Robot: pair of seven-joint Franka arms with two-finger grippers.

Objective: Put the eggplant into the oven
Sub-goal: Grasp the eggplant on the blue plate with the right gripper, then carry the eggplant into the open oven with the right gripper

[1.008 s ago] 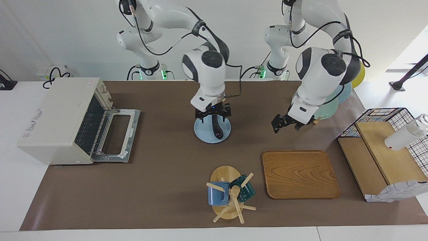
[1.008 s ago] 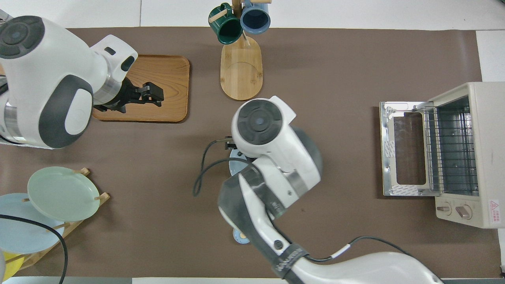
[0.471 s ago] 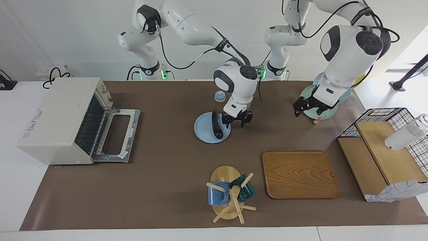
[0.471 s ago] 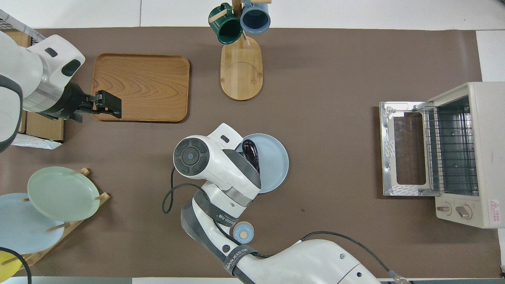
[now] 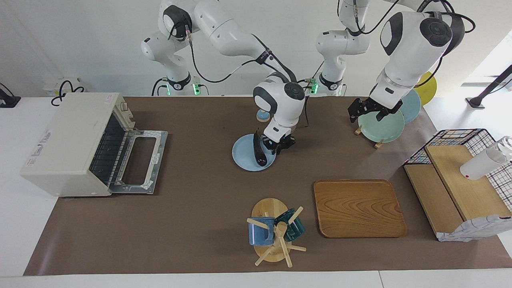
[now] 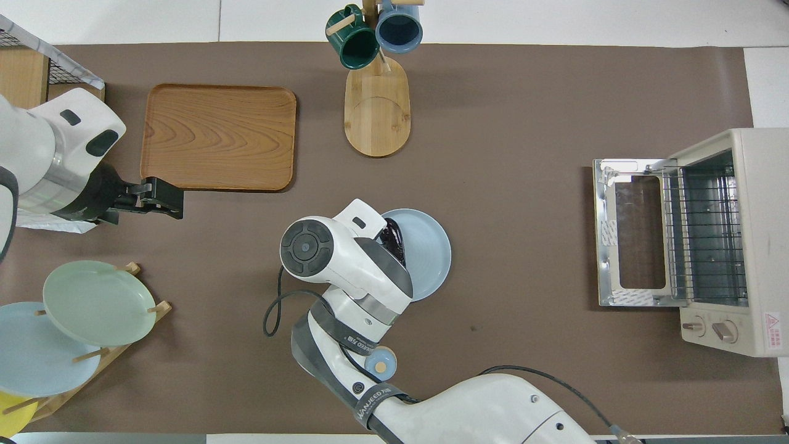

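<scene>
Item: right gripper (image 5: pixel 277 147), hanging low at the edge of the blue plate (image 5: pixel 244 158) on the side toward the left arm's end of the table; its fingers are bunched beside the eggplant, and whether they are parted or closed cannot be told. Eggplant (image 5: pixel 258 151): lying just beside this gripper on the plate, long axis running toward and away from the robots, glossy, apparently not being gripped. Small blue knobbed lid (image 5: pixel 263 115): sitting on the mat nearer the robots than the gripper. Oven (image 5: pixel 76 142): standing well apart from the gripper toward the right arm's end of the table, door (image 5: pixel 140 160) lying open and flat, wire rack showing. Left gripper (image 5: pixel 370 110): waiting over the plate rack (image 5: pixel 380 126), open. Handling note, as judgement: the grasp is being set up; the fingers should be straddling the eggplant across its narrow width near mid-length, seating low before closing, since the slick curved skin is likely to roll or slip on the plate.
</scene>
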